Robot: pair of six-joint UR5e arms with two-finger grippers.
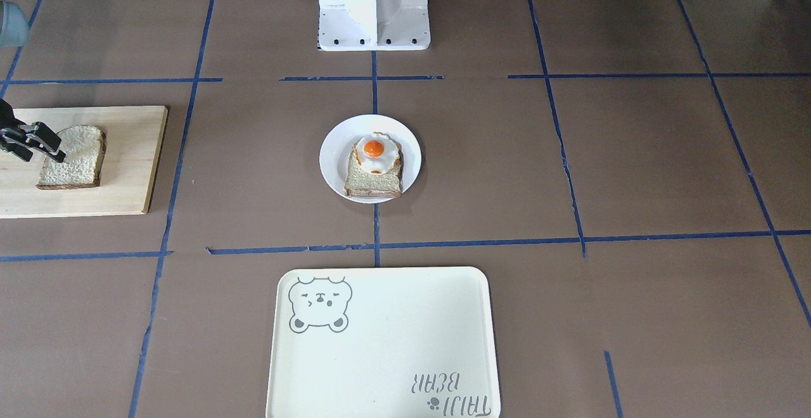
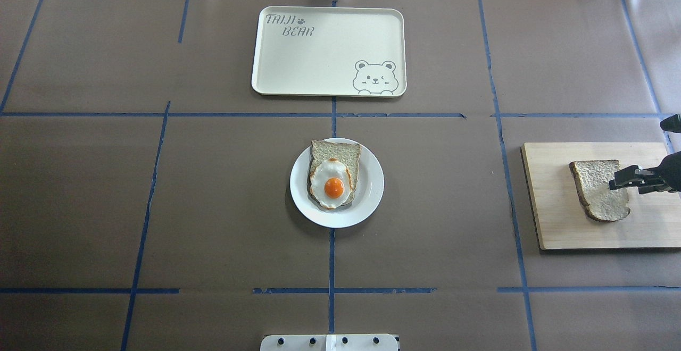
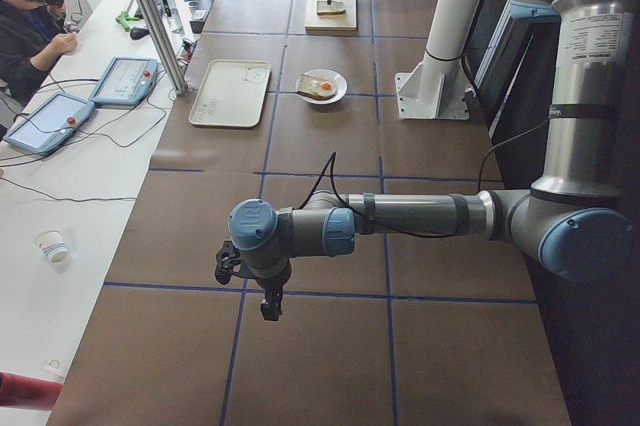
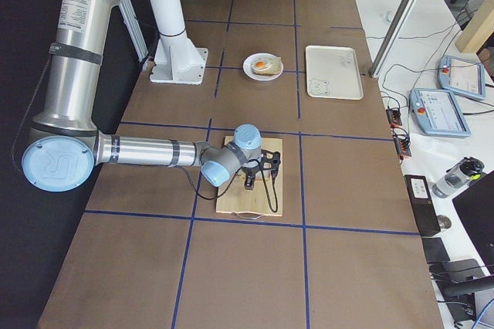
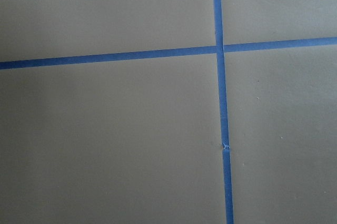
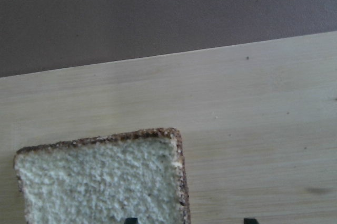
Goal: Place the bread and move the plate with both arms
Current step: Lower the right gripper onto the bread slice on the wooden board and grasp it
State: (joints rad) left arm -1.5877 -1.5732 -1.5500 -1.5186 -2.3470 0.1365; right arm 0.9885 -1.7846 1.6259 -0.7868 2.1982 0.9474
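The bread (image 2: pixel 600 190) lies flat on a wooden board (image 2: pixel 553 218) at the table's right end; it also shows in the front view (image 1: pixel 73 158) and the right wrist view (image 6: pixel 100 182). My right gripper (image 2: pixel 616 183) is open and low over the bread, one fingertip (image 6: pixel 131 220) above the slice and the other past its crust edge. The white plate (image 2: pixel 372 181) sits at the table's middle and carries a paler slice with a fried egg (image 2: pixel 333 185). My left gripper (image 3: pixel 268 304) hangs over bare table far from the plate. I cannot tell whether it is open or shut.
A cream rectangular tray with a bear drawing (image 2: pixel 319 64) lies beyond the plate at the far side. The white robot base (image 1: pixel 374 6) stands at the near side. Blue tape lines cross the brown table. An operator sits at a side bench (image 3: pixel 30 16).
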